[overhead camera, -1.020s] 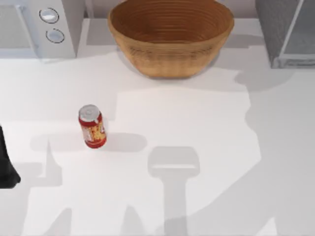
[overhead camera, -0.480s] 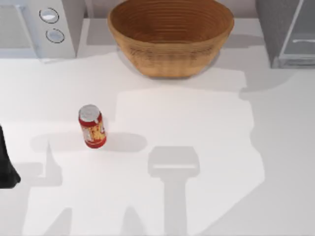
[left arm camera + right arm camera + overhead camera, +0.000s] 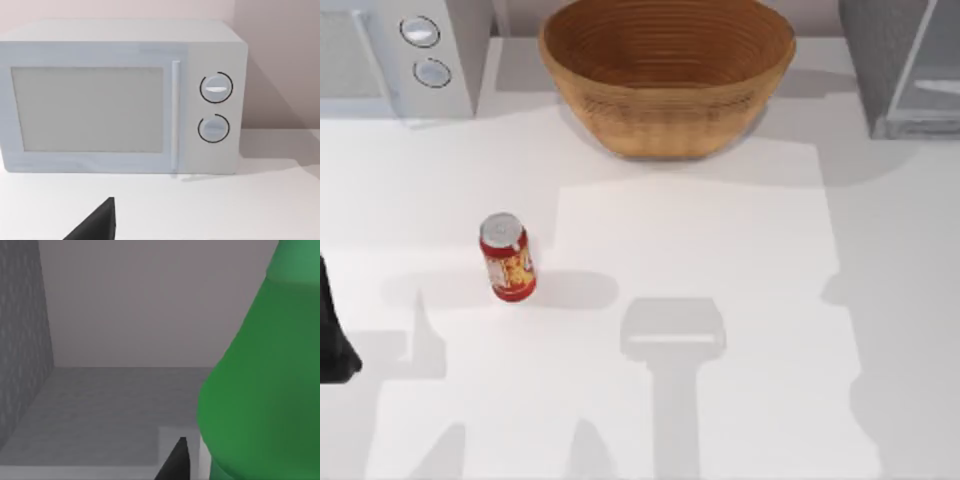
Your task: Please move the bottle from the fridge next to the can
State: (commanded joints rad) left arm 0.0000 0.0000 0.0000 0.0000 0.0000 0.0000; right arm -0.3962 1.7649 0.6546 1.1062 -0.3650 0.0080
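The red can [image 3: 507, 257] stands upright on the white table, left of centre. The grey fridge [image 3: 880, 60] sits at the back right corner, partly cut off by the frame edge. The right wrist view looks into the fridge's grey interior [image 3: 100, 405]. There the green bottle [image 3: 260, 380] looms very close. A dark tip of my right gripper [image 3: 175, 462] shows just beside the bottle; whether it touches is unclear. My left gripper [image 3: 95, 225] stays parked at the table's left edge, where the left arm [image 3: 332, 335] shows, facing the white appliance.
A large wicker basket [image 3: 667, 70] stands at the back centre. The white appliance with two knobs [image 3: 395, 55] fills the back left corner, and its knob panel [image 3: 215, 107] faces the left wrist. Open table surface lies around the can and to its right.
The arm's shadow on the right side of the table has slid right and toward the front. The pale fridge door panel looks shifted. The can and the left arm have not moved.
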